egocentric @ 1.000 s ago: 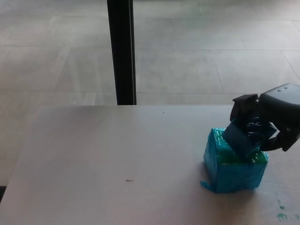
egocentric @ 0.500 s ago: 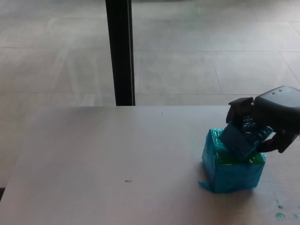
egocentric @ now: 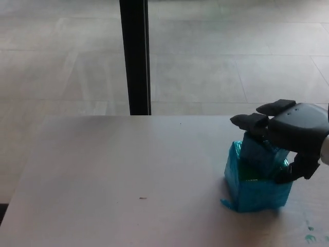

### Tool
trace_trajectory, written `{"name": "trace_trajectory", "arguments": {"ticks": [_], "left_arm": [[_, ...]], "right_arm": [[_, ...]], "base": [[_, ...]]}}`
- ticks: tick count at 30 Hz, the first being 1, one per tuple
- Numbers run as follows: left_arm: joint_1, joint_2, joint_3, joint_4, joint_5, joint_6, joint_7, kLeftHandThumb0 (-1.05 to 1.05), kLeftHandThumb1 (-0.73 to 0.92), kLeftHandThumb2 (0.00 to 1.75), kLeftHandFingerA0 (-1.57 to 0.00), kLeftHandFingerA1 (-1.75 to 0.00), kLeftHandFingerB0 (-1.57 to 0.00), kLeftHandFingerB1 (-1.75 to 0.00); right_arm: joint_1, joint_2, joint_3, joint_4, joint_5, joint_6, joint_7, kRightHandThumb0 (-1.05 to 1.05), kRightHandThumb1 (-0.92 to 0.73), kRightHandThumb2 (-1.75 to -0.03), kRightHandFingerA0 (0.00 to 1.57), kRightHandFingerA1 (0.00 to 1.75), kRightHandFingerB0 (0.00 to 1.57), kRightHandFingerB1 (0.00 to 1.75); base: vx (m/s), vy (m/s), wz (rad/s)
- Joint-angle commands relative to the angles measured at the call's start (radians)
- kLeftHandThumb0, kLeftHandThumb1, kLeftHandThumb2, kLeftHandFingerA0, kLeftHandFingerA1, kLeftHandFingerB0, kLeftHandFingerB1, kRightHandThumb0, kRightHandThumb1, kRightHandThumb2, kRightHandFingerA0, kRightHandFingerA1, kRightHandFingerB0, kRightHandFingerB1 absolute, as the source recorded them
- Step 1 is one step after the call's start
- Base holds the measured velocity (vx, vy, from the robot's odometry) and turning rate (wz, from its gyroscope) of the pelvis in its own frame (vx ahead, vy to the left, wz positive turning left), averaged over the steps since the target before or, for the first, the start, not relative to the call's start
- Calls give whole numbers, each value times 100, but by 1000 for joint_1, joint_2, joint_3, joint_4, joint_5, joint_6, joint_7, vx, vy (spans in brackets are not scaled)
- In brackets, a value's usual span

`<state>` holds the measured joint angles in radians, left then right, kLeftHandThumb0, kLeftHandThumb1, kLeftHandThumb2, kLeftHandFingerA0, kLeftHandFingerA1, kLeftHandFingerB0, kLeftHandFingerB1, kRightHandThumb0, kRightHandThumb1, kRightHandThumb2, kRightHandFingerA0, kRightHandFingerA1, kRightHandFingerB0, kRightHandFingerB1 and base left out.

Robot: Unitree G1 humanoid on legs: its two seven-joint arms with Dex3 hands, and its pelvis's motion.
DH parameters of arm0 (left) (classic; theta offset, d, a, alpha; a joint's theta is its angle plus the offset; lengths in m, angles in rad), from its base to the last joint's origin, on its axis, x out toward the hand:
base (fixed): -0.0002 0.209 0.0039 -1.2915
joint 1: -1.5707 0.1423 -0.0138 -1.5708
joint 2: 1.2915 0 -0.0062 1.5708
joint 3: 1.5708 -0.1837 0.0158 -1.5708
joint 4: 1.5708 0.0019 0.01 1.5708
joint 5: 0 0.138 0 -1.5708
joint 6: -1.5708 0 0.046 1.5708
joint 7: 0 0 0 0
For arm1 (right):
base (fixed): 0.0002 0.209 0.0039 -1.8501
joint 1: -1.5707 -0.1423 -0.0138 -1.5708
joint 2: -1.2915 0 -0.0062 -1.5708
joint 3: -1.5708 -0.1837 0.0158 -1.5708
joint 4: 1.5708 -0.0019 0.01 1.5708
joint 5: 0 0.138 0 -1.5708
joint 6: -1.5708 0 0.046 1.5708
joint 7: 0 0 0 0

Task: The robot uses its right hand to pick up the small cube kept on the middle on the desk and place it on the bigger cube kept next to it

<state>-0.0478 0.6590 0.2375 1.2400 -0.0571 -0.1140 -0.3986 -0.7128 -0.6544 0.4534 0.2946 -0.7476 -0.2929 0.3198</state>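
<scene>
The big cyan cube (egocentric: 254, 190) stands on the right part of the pale desk (egocentric: 128, 175). On its top rests the small darker blue cube (egocentric: 258, 152), a little tilted. My right hand (egocentric: 290, 134) hovers just over and to the right of the small cube. Its two fingers (egocentric: 252, 121) stretch out flat above the cube and the thumb (egocentric: 297, 169) hangs down at the right side, apart from it. The hand is open and holds nothing. My left hand does not show.
A black vertical post (egocentric: 135, 56) rises behind the desk's far edge. Beyond it lies a tiled floor (egocentric: 231, 62). Small green marks (egocentric: 311, 235) dot the desk at the front right corner.
My right hand's fingers have lifted off the small cube and spread out above it. The small cube now rests on the big cube's top, no longer gripped.
</scene>
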Motion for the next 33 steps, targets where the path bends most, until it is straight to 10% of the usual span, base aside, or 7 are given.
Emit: {"name": "trace_trajectory", "arguments": {"ticks": [1,15,16,17,23,24,33], "left_arm": [[2,23,-10,7,16,0,3,-73,71,62,-40,-59,-52,-49],[11,19,-10,6,14,-5,20,-73,70,61,-47,-63,-57,-52],[10,18,-8,11,10,-1,11,-71,58,102,-42,-66,-49,-60],[8,16,5,13,-6,8,2,-71,68,61,-45,-62,-56,-51],[18,24,-14,17,19,3,13,-72,71,62,-42,-58,-52,-46],[20,19,-7,17,10,4,19,-71,57,102,-40,-63,-50,-60],[29,23,-3,4,10,0,7,-73,71,62,-34,-60,-48,-49]], "right_arm": [[8,-30,-13,-41,-17,31,80,-83,-43,-54,0,0,0,0],[-5,-70,-125,-113,43,68,161,-88,-47,-56,0,0,0,0],[0,-79,-177,-122,81,70,143,-88,-48,-56,0,0,0,0],[6,-92,-215,-139,98,84,145,-91,-51,-56,0,0,0,0],[88,-141,-355,-168,167,100,160,-88,-55,-57,0,0,0,0],[125,-164,-393,-149,179,90,141,-93,-47,-80,0,0,0,0],[339,-182,-648,-19,284,55,-9,-85,-55,-85,0,7,5,6]], "base": [[0,0,0],[0,0,0],[0,0,0],[0,0,0],[0,0,0],[0,0,0],[0,0,0]]}}
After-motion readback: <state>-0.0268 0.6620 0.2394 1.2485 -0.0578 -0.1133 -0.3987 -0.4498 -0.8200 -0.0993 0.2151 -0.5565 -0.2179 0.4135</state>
